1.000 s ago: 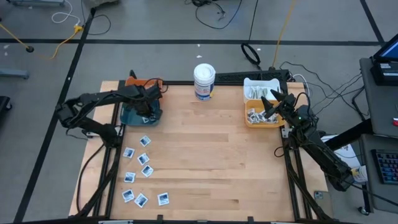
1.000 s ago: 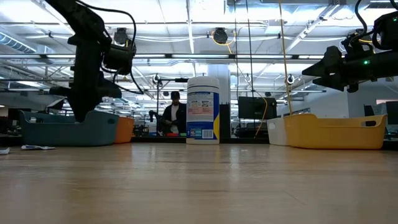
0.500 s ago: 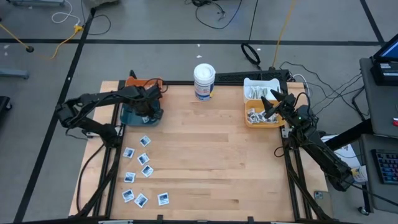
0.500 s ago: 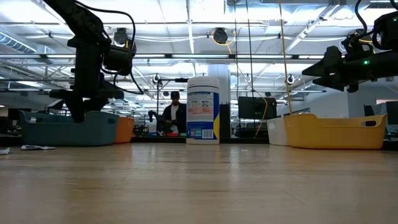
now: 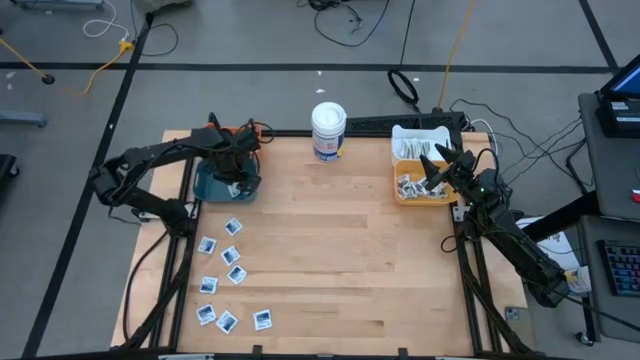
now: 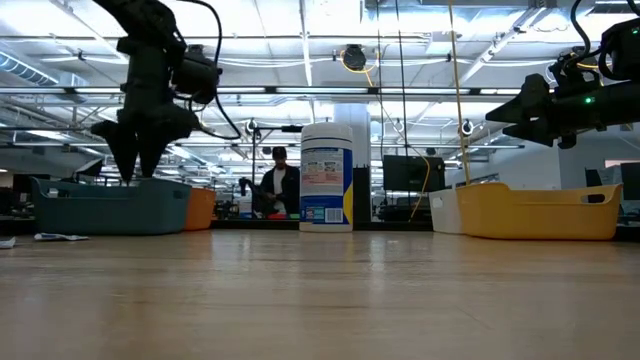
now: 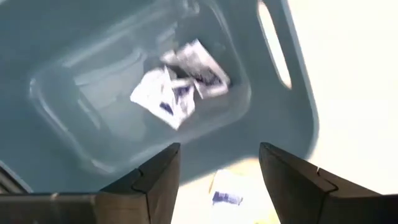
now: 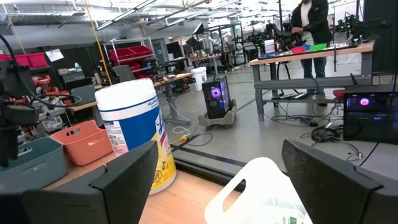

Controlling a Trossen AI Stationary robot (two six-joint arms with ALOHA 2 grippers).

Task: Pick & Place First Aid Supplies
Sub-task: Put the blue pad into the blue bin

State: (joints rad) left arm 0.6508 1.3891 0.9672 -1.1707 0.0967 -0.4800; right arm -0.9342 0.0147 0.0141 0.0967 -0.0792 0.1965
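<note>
Lying on table (image 5: 330, 260): eight sachets (image 5: 232, 272).

bright overhead strip lights | soft shadows | left wrist view blurred

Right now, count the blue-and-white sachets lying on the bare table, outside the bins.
8 sachets. Seven lie scattered front-left; one lies just beside the teal bin, seen at. The left arm could hide more.
</note>
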